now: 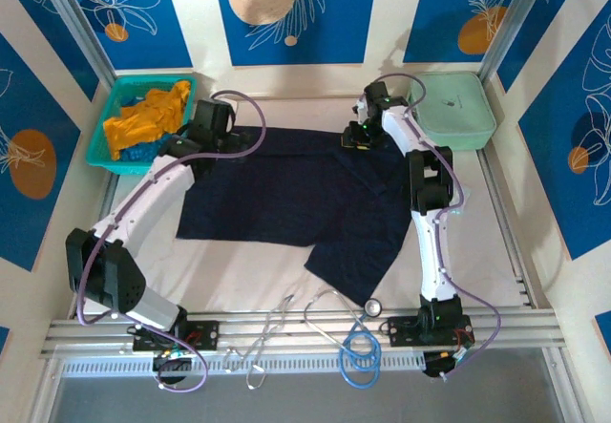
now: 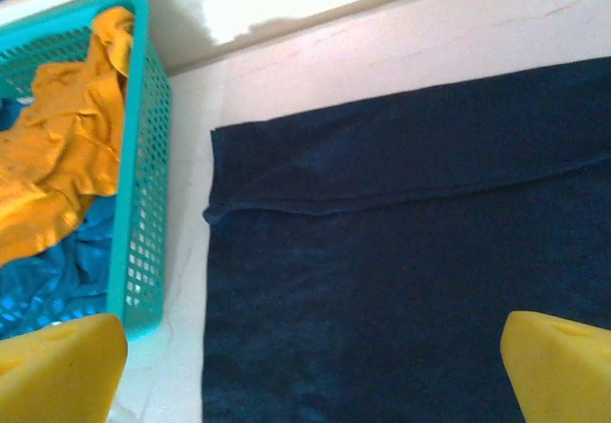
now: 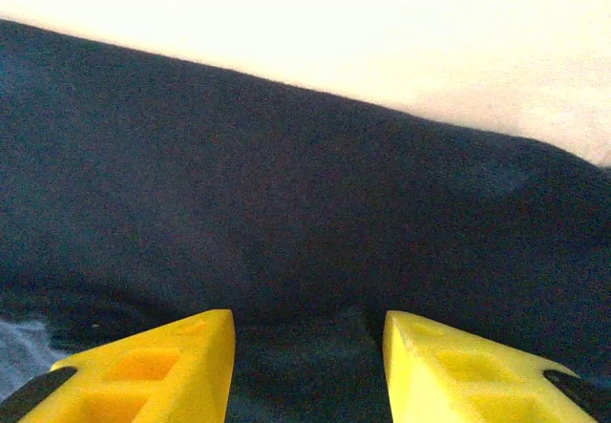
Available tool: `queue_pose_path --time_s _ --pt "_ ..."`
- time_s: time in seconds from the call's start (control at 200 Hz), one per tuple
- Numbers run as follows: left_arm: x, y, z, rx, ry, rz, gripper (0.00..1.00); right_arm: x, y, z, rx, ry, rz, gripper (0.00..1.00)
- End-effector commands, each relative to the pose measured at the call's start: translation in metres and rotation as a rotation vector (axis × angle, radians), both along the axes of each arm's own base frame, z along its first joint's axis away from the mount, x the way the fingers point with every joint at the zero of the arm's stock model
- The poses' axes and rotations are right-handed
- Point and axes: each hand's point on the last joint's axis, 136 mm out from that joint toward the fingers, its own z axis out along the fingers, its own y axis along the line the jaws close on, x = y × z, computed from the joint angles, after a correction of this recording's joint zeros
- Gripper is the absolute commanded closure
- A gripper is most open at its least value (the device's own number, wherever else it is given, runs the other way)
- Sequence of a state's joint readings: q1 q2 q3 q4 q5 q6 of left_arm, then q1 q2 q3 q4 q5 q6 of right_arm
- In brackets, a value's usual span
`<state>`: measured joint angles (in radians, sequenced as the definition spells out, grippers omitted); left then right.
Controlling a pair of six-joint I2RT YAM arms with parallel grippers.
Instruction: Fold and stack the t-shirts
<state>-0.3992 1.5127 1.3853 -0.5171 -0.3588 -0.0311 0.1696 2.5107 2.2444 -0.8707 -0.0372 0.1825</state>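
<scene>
The worktop [image 1: 239, 275] carries one big dark navy t-shirt [image 1: 286, 203], spread out flat. Its far right part lies doubled over at a slant, so I judge I'm at the first shirt, partway into its folding. My two hands sit at its far edge.

The teal basket [image 1: 100, 151] is just to the left of my left hand [image 1: 212, 127]. The mustard-orange t-shirt [image 1: 143, 122] and the bright blue t-shirt [image 2: 48, 280] lie crumpled inside it, not yet touched.

The left hand hovers with its fingers spread wide and nothing between them. The shirt's far left corner is directly beneath it.

My right hand [image 3: 307, 366] is low on the far right edge. Its fingers are part-way together with a ridge of navy cloth between them, and I cannot tell whether they grip it.

Next, I think, both hands must pinch that far hem, lift evenly and carry it toward me.
</scene>
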Motion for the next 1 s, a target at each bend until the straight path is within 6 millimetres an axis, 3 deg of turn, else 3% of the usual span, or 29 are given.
queue_pose_path --time_s 0.0,0.17,0.375,0.485,0.605,0.815,0.996 --pt "-0.007 -0.005 0.012 -0.048 -0.029 0.004 0.00 -0.003 0.002 0.000 0.031 0.030 0.005 0.55" --pt "-0.006 -0.009 0.011 -0.047 -0.026 -0.004 0.00 -0.002 0.004 0.000 0.042 0.034 0.006 0.54" --pt "-0.005 -0.012 0.010 -0.049 -0.025 -0.010 0.00 -0.005 0.007 0.001 0.065 0.046 0.017 0.67" --pt "-0.005 -0.012 0.008 -0.046 -0.020 -0.012 0.00 -0.006 0.008 0.003 0.076 0.049 0.016 0.78" --pt "-0.006 -0.011 0.008 -0.039 -0.020 -0.009 0.00 -0.006 0.008 0.010 0.081 0.042 0.014 1.00" --pt "-0.008 -0.010 0.012 -0.038 -0.028 -0.009 0.00 -0.010 0.009 0.035 0.082 0.015 -0.001 1.00" --pt "-0.012 -0.008 0.014 -0.040 -0.033 -0.010 0.00 -0.026 0.013 0.058 0.057 0.003 -0.051 1.00"
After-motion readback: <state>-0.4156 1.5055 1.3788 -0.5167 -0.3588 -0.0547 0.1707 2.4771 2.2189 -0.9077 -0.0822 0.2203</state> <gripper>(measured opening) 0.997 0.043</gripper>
